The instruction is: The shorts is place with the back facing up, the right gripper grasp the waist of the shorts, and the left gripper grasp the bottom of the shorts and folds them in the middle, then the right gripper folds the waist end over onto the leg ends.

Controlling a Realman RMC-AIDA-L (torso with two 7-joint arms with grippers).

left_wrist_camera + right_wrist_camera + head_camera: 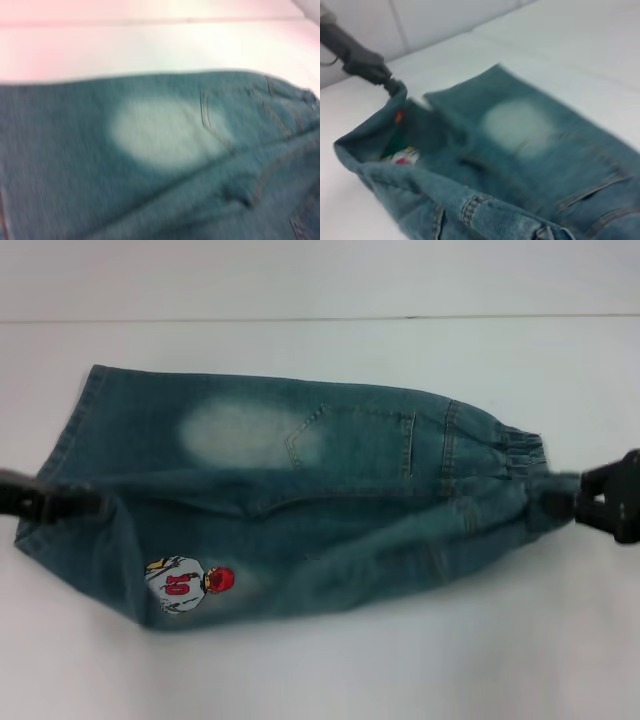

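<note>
Across the table's (320,680) middle you see the shorts (300,500) stretched and half folded, left gripper (85,504) clamped on the hem, right gripper (562,504) pinching the waist (520,455).

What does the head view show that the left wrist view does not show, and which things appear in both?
Only the head view shows the black right gripper shut on the ruffled elastic waist of the shorts, the black left gripper shut on the hemmed bottom of the shorts, and the cartoon player print. Only the left wrist view shows a grey area past the table's edge. Both show the blue faded-denim shorts, the pale faded patch, a back pocket and the white table.
</note>
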